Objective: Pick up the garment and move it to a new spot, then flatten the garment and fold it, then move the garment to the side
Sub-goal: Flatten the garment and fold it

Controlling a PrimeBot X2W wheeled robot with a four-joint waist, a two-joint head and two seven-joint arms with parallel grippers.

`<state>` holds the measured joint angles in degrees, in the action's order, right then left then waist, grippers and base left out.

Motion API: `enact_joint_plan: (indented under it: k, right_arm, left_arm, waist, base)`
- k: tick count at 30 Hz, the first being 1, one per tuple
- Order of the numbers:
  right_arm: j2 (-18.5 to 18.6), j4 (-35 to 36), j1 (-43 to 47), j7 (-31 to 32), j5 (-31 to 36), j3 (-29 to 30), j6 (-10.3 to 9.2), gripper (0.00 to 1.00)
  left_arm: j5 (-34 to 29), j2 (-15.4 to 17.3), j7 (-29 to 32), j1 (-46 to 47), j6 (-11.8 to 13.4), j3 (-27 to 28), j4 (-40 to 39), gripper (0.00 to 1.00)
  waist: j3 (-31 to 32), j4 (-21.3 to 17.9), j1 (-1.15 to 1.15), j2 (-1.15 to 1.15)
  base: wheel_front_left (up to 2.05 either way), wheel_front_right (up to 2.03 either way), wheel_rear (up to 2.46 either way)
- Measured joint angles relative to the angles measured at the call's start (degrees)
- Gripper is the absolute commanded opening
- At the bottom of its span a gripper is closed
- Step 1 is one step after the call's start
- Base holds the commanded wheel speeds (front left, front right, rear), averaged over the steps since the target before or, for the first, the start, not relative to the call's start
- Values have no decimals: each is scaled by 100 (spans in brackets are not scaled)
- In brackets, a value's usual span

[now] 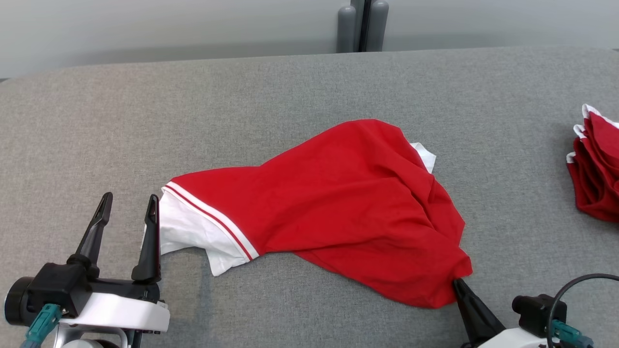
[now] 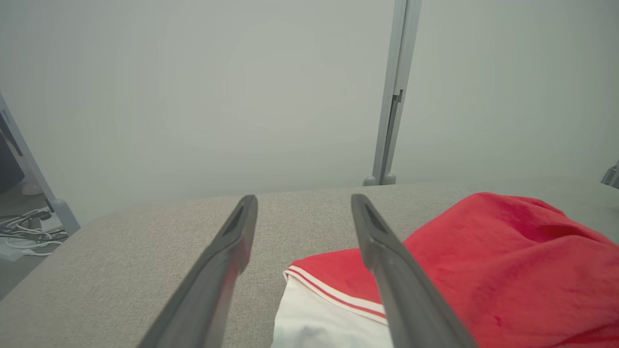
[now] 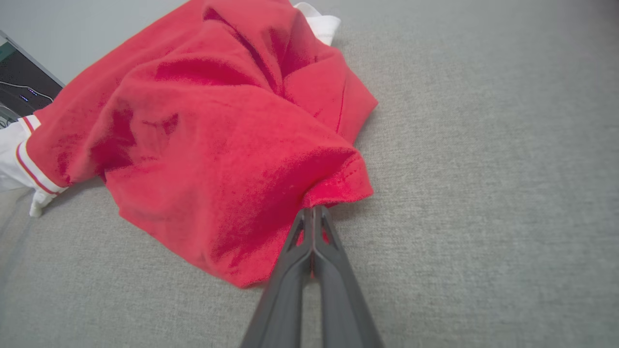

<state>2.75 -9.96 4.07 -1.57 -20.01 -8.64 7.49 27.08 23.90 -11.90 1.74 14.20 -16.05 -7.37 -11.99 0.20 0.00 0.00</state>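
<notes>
While the garment (image 1: 338,208) lies crumpled at the middle of the tabletop (image 1: 242,96) in the head view, the right end effector (image 1: 457,284) is pinched shut on its near right corner. The left end effector (image 1: 130,197) stands wide, holding nothing, just beside the white sleeve (image 1: 188,232) at the garment's left end. This looks like the flattening step, with the grip just taken to pull the corner out. A stack (image 1: 597,164) of red cloth sits at the far right, well apart, so room on that side is short, whereas the tabletop is bare to the left and beyond the garment. In the left wrist view the two fingers frame bare tabletop (image 2: 145,241), the sleeve (image 2: 314,319) passing under the right-hand finger. The tabletop's left edge falls away toward cables (image 2: 29,237) on the floor. In the right wrist view the fingertips meet on a bunched fold at the hem (image 3: 338,186), with open tabletop (image 3: 483,193) to the right. The next move probably calls for a pull outward to spread the crumpled cloth, or a second grip at the sleeve, since one corner alone may let the rest drag.
</notes>
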Motion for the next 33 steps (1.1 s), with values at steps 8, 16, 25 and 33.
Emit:
enact_joint_plan:
  k: [8,16,25,33]
  right_arm:
    - [32,789,-62,0,304,245,0,0]
    - [261,1307,-505,310,519,639,0,0]
    - [478,517,-1649,207,470,660,-1,0]
    - [723,-879,-2994,-225,252,414,-1,0]
  left_arm:
    - [0,-32,-51,-18,44,-15,46,100]
    - [-9,-131,-98,-12,15,-149,87,100]
    - [-33,-218,-129,357,-157,-315,151,100]
    - [-35,-301,-210,728,-348,-352,316,100]
  waist:
    - [179,-30,0,0]
    - [240,20,0,0]
    - [-76,187,0,0]
    - [-592,366,0,0]
  base:
    - [0,0,0]
    - [0,0,0]
    - [0,0,0]
    - [0,0,0]
